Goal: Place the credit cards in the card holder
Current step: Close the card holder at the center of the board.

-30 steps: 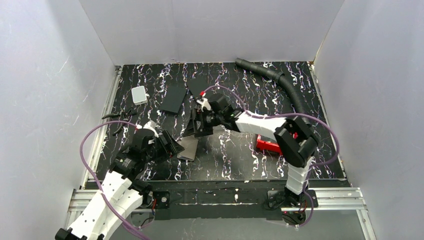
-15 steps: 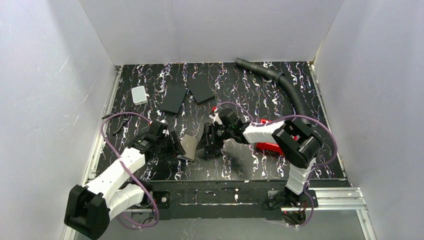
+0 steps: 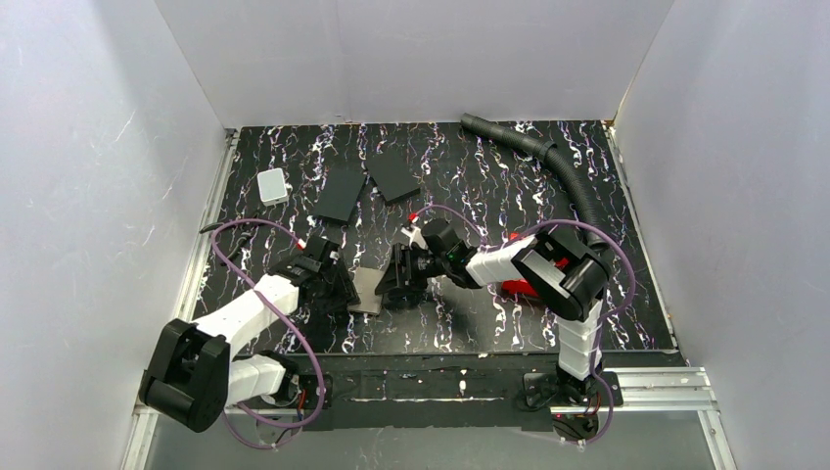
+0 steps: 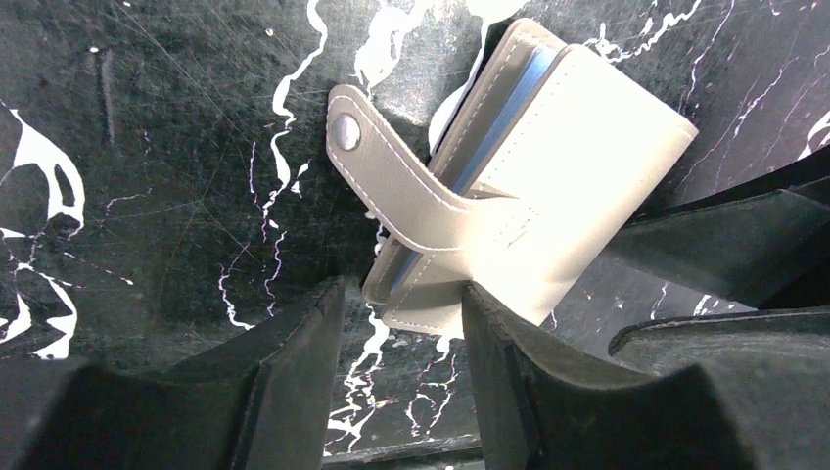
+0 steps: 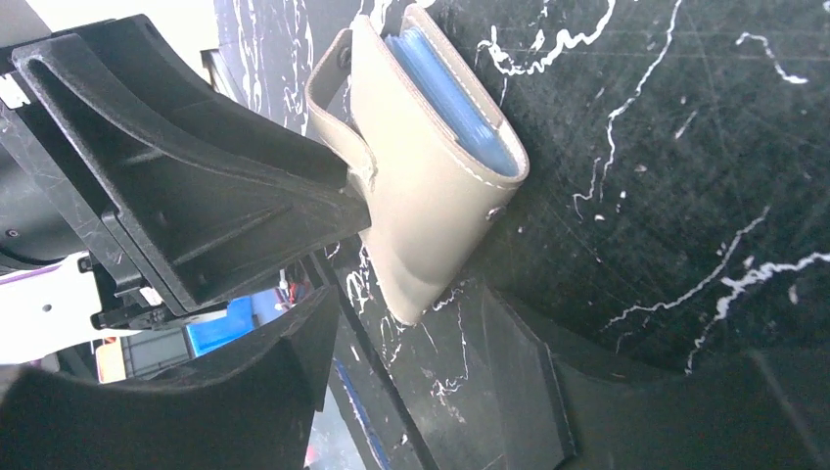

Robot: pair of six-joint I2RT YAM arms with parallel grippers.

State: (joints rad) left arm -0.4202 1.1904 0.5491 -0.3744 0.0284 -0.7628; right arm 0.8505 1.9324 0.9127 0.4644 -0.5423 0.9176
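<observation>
The card holder (image 3: 368, 290), a taupe bifold wallet, lies folded on the mat with its snap tab (image 4: 391, 176) loose and blue edges showing between its leaves (image 5: 455, 88). My left gripper (image 3: 343, 289) is open at its left side. In the left wrist view the wallet (image 4: 577, 166) has its near edge between my left gripper's (image 4: 401, 299) fingers, the right one touching it. My right gripper (image 3: 396, 284) is open at its right side, with the wallet's end (image 5: 421, 196) at the mouth of my right gripper (image 5: 411, 308). No loose credit card shows.
Two larger matte black slabs (image 3: 340, 194) (image 3: 391, 176) lie at the back centre. A white rounded box (image 3: 273, 185) sits back left. A red tray (image 3: 529, 285) is partly hidden behind the right arm. A black corrugated hose (image 3: 548, 157) runs along the back right.
The right gripper has come forward and down from near the black slabs to the wallet's right side. The left gripper has reached in to its left side. The wallet stayed put.
</observation>
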